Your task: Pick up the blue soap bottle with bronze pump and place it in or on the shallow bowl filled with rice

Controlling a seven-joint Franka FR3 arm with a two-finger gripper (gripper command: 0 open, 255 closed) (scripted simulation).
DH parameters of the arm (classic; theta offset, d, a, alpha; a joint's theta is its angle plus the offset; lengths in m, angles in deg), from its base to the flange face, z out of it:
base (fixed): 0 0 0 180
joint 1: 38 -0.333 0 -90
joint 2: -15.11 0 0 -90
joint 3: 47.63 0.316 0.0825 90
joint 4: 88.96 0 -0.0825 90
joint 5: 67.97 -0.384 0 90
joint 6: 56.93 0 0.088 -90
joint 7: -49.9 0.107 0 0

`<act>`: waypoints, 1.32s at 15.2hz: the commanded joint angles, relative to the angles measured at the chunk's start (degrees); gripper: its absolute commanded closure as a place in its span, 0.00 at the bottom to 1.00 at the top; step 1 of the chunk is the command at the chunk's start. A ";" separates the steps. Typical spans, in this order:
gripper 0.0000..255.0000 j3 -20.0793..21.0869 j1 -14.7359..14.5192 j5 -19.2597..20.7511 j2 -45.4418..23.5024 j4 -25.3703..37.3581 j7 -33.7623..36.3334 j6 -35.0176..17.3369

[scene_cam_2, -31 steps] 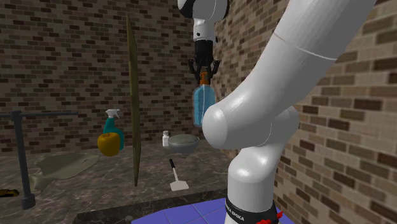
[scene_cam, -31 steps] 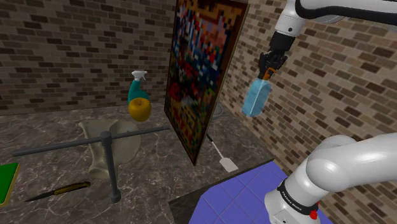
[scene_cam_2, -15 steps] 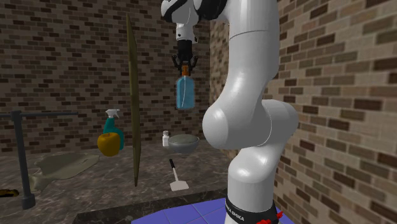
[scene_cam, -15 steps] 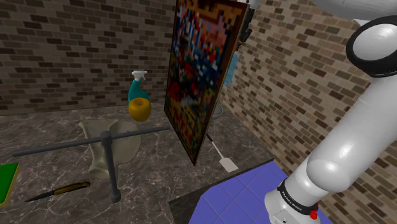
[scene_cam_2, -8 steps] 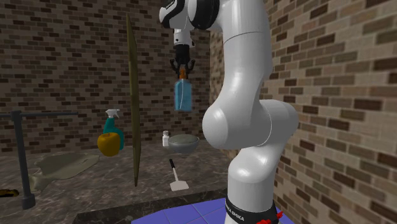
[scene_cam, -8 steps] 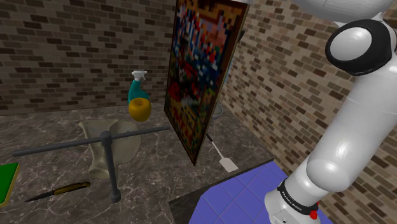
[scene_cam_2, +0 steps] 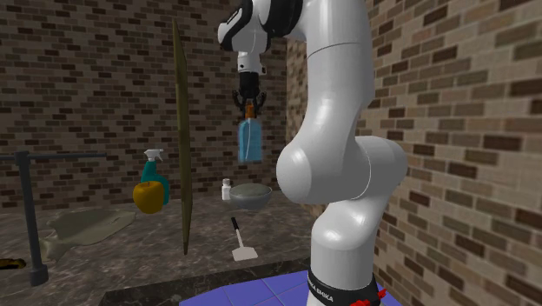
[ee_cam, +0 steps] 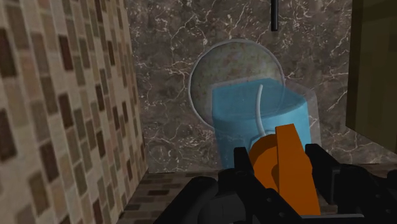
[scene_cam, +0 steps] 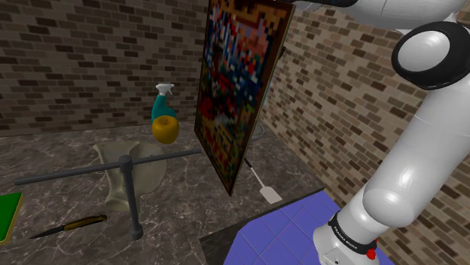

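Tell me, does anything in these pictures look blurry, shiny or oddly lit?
Shoulder view: the tall painting looks blocky, like coarse pixels, while the bricks are crisp. Second exterior view: the white arm carries a soft bright sheen. Wrist view: the blue soap bottle is see-through, the bowl showing faintly through it.

White arm point(scene_cam: 422, 150), leaning picture point(scene_cam: 237, 90), spray bottle point(scene_cam: 160, 113), spatula point(scene_cam: 270, 194)

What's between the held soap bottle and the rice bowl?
Nothing. In the second exterior view the blue bottle, clasped by the gripper, hangs above the bowl with open air between.
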 commanded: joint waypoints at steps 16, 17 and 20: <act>1.00 0.07 -0.14 0.13 1.20 -14.95 0.08 -13.81; 1.00 0.07 -0.14 0.13 1.21 -14.96 0.08 -13.81; 1.00 0.07 -0.13 0.13 1.20 -14.95 0.08 -13.81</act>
